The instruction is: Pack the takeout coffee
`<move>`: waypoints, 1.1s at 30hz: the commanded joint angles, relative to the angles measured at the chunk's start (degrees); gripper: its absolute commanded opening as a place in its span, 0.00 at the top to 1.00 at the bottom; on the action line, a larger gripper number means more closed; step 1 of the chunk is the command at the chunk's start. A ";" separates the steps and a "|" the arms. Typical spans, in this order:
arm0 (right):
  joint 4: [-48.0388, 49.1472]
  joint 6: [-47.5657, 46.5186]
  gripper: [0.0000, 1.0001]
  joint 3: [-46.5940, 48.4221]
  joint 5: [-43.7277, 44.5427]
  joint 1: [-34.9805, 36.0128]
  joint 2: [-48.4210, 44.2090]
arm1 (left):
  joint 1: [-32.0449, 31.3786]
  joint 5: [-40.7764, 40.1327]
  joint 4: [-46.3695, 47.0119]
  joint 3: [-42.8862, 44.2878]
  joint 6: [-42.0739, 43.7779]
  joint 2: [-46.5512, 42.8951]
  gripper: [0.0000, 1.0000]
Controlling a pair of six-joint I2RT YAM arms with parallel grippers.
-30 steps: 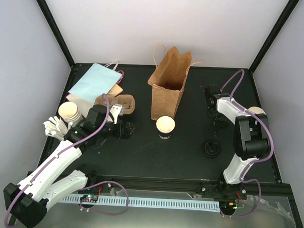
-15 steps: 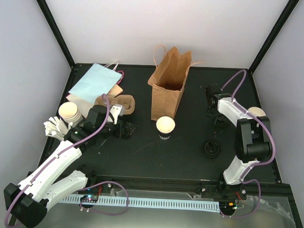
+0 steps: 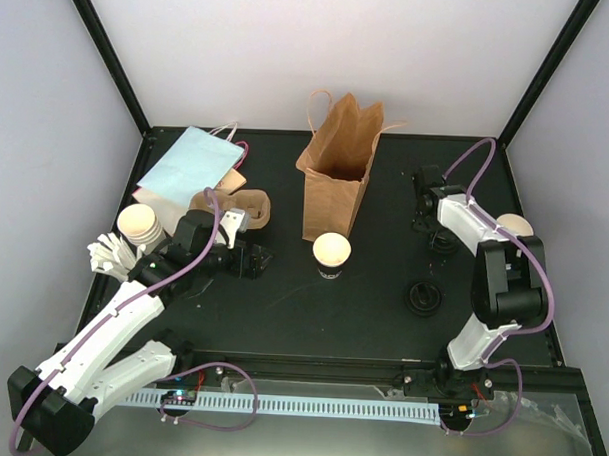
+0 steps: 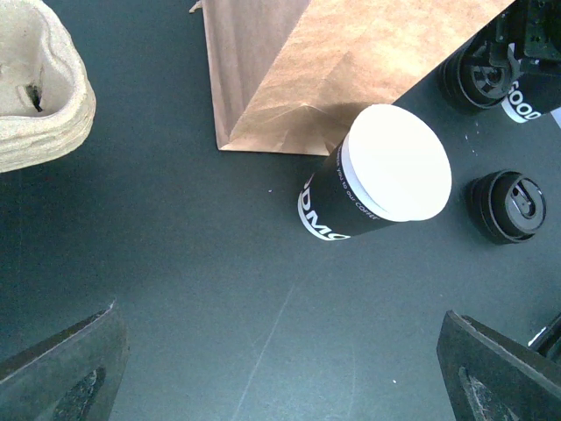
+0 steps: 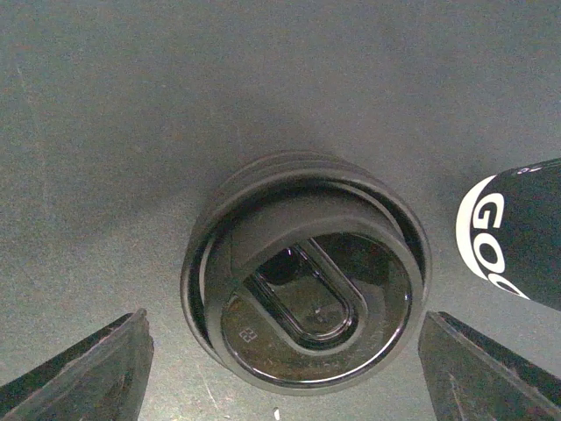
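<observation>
Right gripper spread over a lid, cup waiting uncapped

Right gripper (image 5: 282,326) was held spread wide above a round black lid (image 5: 302,307), one finger set to each side and neither touching; nothing was gripped. Left gripper (image 4: 280,320) was likewise seen fully spread and empty, low over the table (image 3: 312,308); ahead of it the open cup (image 4: 386,184) was found upright, just beside the foot of the brown bag (image 3: 336,174).

The step was judged to be the lift of that lid, for capping; it would be best done by a straight descent with the rim centred between the fingers, then a gentle close across the widest part, since thin plastic could be bowed or flicked away; a second cup (image 5: 513,232) was seen just beside on the right, so the outer finger was to be kept clear of it; an offset outer ring hinted at a nested lid beneath, which could not be settled.

Counted: two single cups, plus a stack of cups at far left; two lids in plain view, the other lid (image 3: 424,295) nearer the bases; several bags, a brown one and a pale-blue one atop at least one other; one pulp carrier (image 3: 235,204).
</observation>
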 commanded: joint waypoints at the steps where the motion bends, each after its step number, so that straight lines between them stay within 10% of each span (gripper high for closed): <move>1: 1.23 0.44 0.14 1.49 1.02 -0.51 1.63 | -0.04 0.75 1.06 -0.22 0.30 -0.55 0.01; 33: 4.75 -0.61 0.23 -1.83 -4.84 -4.86 1.44 | -0.04 0.93 0.92 -0.12 0.44 -0.90 0.01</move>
